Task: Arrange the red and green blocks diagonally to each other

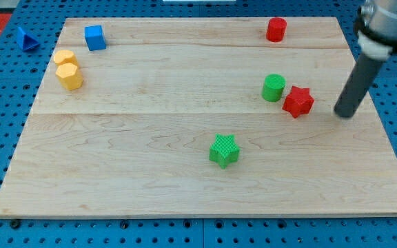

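Note:
A red star block (298, 101) lies at the view's right, touching or nearly touching a green cylinder (273, 87) on its left. A green star block (224, 150) lies below the middle of the board. A red cylinder (276, 29) stands near the view's top edge. My tip (346, 114) rests on the board to the right of the red star, a short gap away.
A blue cube (94, 36) sits at the view's top left. Two yellow blocks (67, 70) lie close together below it. A blue triangular block (26, 38) lies off the wooden board (116, 165) on the blue pegboard at the far left.

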Available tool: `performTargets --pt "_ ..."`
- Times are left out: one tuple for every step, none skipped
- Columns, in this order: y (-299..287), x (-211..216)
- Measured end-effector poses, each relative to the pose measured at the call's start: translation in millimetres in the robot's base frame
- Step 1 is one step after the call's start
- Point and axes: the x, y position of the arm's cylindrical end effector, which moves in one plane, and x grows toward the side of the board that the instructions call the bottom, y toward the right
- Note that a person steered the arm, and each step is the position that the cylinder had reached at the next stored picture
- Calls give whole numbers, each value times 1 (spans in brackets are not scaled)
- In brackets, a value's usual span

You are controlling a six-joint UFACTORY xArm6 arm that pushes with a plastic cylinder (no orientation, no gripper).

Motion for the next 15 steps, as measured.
performTargets --pt "-66 -20" --pt "-57 -100" --pt "-41 -125" --pt "-40 -65" --pt "21 -90" --pt "-12 -142" --pt "-63 -196" --pt "-52 -144" --pt "-71 -94" --pt "-170 -104" --pt "-181 -104" --pt "-137 -14" --pt "-144 68" --pt "-200 59" --pt "-256 -5"
